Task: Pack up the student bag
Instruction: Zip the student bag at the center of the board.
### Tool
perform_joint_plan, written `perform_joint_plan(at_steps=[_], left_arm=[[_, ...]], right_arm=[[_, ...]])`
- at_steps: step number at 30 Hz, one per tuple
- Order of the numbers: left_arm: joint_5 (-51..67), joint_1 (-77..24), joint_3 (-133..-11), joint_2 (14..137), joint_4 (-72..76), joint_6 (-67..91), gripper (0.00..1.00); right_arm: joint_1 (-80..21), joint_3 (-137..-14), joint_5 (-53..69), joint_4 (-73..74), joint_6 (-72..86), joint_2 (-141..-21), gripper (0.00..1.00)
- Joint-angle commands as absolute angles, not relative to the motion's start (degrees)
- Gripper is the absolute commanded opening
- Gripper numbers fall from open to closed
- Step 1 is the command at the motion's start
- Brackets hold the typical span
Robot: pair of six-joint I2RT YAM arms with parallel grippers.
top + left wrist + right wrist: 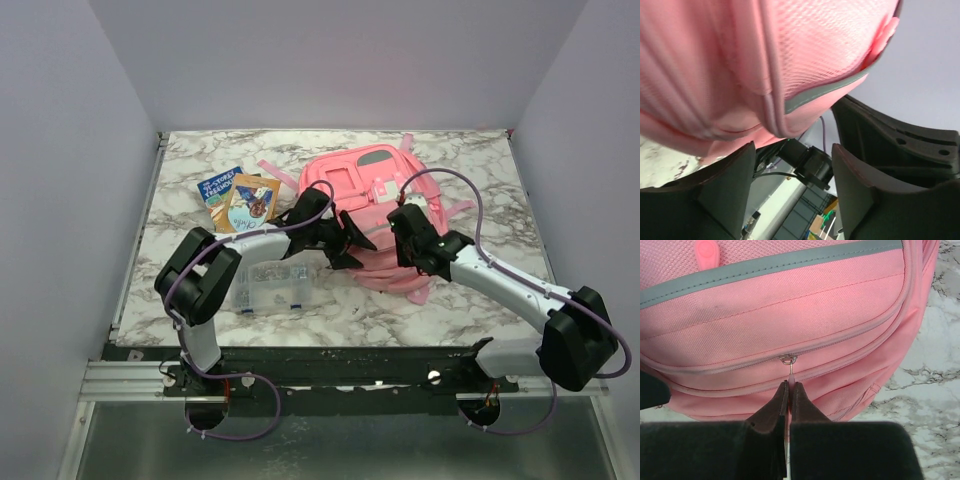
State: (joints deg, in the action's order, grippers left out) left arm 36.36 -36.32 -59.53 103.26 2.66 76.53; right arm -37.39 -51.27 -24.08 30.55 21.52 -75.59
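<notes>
The pink student bag (375, 190) lies flat on the marble table, at the middle toward the back. In the right wrist view the bag (790, 310) fills the upper part, with a grey strip and a zipper line across it. My right gripper (790, 387) is shut on the thin pink zipper pull (790, 374), which hangs from the metal slider. In the top view the right gripper (410, 228) is at the bag's near edge. My left gripper (347, 240) is at the bag's near left side. It stands open and empty just below the bag's pink mesh (790, 60).
Two picture books (238, 198) lie left of the bag. A clear plastic compartment box (272, 290) sits at the near left, under the left arm. Bare marble (940, 370) shows right of the bag. Walls enclose the table on three sides.
</notes>
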Motion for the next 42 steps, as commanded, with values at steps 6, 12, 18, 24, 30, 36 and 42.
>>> perform_joint_plan(at_steps=[6,12,18,24,30,36,42], left_arm=[[31.18,-37.2,-63.8,108.31,4.77,75.82,0.28],[29.96,-33.34,-69.44,108.33,-9.83,59.52,0.0],[30.9,-25.69,-77.21,106.62,-27.34,39.41,0.0],[34.98,-22.16,-85.73,111.78,-39.95,25.99,0.0],[32.95,-21.97,-89.22,115.46,-43.68,20.33,0.0],[31.65,-22.06,-87.47,116.21,-43.11,17.9,0.0],[33.18,-22.14,-86.41,115.55,-42.32,16.88,0.0]], right_arm=[[-37.18,-50.3,-27.57,28.48,19.36,-72.38,0.01],[-37.04,-51.11,-34.78,29.34,19.71,-76.71,0.01],[-34.89,-52.61,-37.57,31.5,18.43,-80.47,0.01],[-30.5,-52.92,-38.25,30.27,16.14,-83.81,0.01],[-26.11,-55.2,-38.53,25.92,13.39,-87.44,0.01],[-22.16,-53.93,-42.07,7.89,0.82,-90.05,0.01],[-18.75,-48.75,-32.78,-14.21,-11.89,-90.92,0.01]])
